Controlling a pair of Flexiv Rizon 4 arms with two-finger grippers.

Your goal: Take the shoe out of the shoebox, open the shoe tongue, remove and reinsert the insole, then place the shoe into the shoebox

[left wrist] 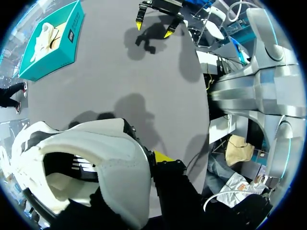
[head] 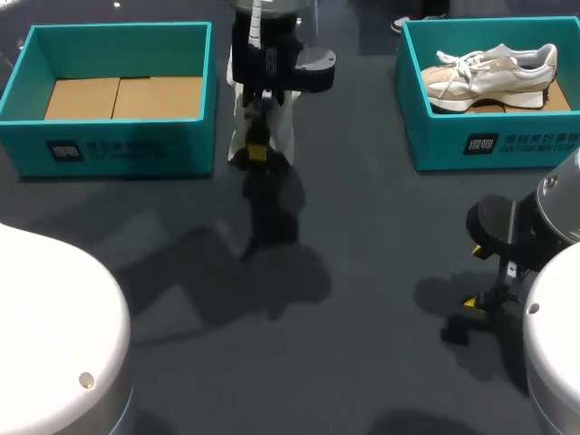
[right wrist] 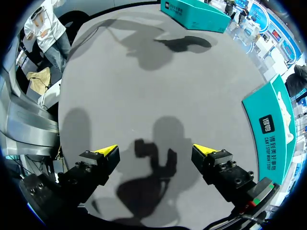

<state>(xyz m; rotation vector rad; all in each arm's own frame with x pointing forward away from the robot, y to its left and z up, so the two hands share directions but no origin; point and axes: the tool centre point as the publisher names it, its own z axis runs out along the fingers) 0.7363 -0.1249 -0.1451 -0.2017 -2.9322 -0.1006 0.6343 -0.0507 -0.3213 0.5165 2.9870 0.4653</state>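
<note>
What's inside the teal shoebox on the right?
A beige and white sneaker lies on its brown cardboard floor; the near wall hides the floor's front edge.

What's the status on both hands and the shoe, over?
Left hand shut on white shoe, beside the left shoebox. Right hand open over the table. Second shoe in right shoebox; nothing in the way.

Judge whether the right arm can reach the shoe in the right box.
Probably yes: its end effector is open and empty, the box has no lid over the shoe, and nothing stands between them on the table.
</note>
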